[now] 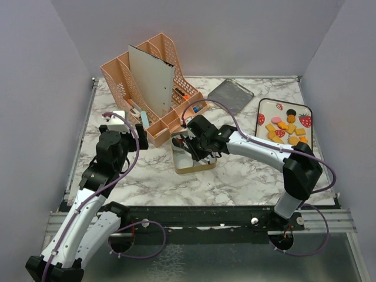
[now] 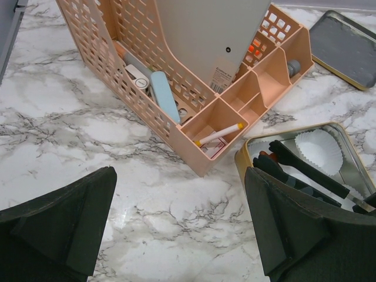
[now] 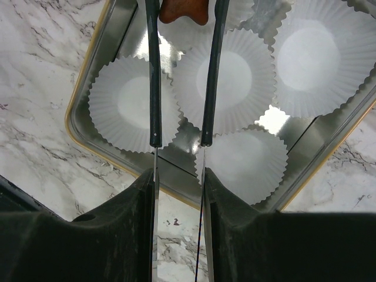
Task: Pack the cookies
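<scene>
The cookies point(image 1: 286, 130), mostly orange squares with a pink and a dark one, lie on a strawberry-print tray point(image 1: 262, 106) at the right. My right gripper point(image 3: 179, 182) is shut on a pair of black-tipped metal tongs point(image 3: 154, 88). The tongs pinch a brown cookie point(image 3: 183, 10) above the white paper cups point(image 3: 235, 76) inside the gold-rimmed tin point(image 3: 82, 82). In the top view this gripper point(image 1: 189, 144) hangs over the tin point(image 1: 194, 168) at the table's middle. My left gripper point(image 2: 179, 194) is open over bare marble, left of the tin point(image 2: 244, 154), holding nothing.
A pink desk organizer point(image 1: 147, 88) with a grey board, pens and small items stands just behind the tin. The tin's lid point(image 1: 230, 95) lies flat at the back, between the organizer and the cookie tray. Grey walls close in the table on three sides.
</scene>
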`<state>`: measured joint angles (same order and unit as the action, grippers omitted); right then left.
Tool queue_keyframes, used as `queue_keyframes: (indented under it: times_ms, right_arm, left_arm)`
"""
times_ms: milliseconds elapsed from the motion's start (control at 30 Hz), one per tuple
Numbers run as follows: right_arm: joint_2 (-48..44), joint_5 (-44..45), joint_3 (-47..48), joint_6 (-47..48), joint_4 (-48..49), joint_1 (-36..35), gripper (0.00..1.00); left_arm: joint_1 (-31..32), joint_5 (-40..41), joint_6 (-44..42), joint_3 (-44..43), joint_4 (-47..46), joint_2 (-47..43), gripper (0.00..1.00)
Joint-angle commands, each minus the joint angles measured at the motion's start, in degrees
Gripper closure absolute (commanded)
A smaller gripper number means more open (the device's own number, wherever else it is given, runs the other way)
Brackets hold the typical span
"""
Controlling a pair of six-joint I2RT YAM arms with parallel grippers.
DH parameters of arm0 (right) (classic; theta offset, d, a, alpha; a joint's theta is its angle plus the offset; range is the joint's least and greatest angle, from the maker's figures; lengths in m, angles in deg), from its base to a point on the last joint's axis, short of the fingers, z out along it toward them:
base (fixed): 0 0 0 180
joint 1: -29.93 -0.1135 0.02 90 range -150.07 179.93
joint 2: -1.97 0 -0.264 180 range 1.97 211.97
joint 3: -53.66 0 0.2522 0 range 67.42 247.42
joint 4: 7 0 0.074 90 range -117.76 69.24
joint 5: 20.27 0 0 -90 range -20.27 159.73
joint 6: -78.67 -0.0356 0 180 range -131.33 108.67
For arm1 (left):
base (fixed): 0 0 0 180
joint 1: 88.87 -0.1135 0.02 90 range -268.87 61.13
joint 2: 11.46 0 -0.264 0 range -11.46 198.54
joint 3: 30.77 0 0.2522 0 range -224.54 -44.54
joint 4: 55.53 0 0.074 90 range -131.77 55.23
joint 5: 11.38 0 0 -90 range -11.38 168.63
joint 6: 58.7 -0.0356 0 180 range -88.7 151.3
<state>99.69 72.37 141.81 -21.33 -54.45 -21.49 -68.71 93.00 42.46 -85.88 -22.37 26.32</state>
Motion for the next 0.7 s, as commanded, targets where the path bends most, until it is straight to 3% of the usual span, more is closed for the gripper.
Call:
queue_keyframes:
  times_ms: [0, 267, 667]
  right_arm:
    - [1.11, -0.39, 2.16, 0.59, 1.27, -0.52, 0.85]
    - [1.96, 0.17, 2.43, 0.69, 1.16, -0.61, 0.72]
    - [1.80, 2.12, 2.12, 0.60, 0.59, -0.70, 0.63]
  left_arm:
    - [-0.56, -1.70, 0.18, 0.54, -0.33, -0.07, 0.01]
    - [-0.70, -1.98, 0.18, 0.56, -0.41, 0.04, 0.01]
    - [-0.84, -2.24, 0.20, 0.56, -0.44, 0.15, 0.01]
